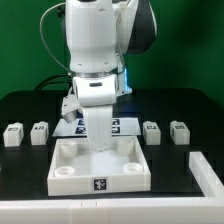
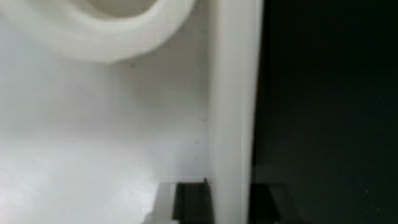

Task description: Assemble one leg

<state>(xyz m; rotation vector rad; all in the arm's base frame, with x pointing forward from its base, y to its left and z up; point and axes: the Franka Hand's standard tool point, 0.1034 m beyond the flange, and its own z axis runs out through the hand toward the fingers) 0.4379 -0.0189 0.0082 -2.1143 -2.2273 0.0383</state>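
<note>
The large white tray (image 1: 70,175) with round corner sockets lies in front of the arm. My gripper (image 1: 100,140) reaches down onto the tray's far wall. In the wrist view the gripper (image 2: 231,192) straddles the tray's thin upright wall (image 2: 231,90), and a dark finger (image 2: 192,205) presses on each side of it. A round socket (image 2: 116,25) shows beside the wall. Several small white legs stand in a row on the black table, two at the exterior view's left (image 1: 13,133) (image 1: 39,131) and two at its right (image 1: 152,132) (image 1: 179,131). None is held.
The marker board (image 1: 127,124) lies flat behind the tray, partly hidden by the arm. A white block-like edge (image 1: 206,172) shows at the exterior view's right, near the table's front. A green wall stands behind.
</note>
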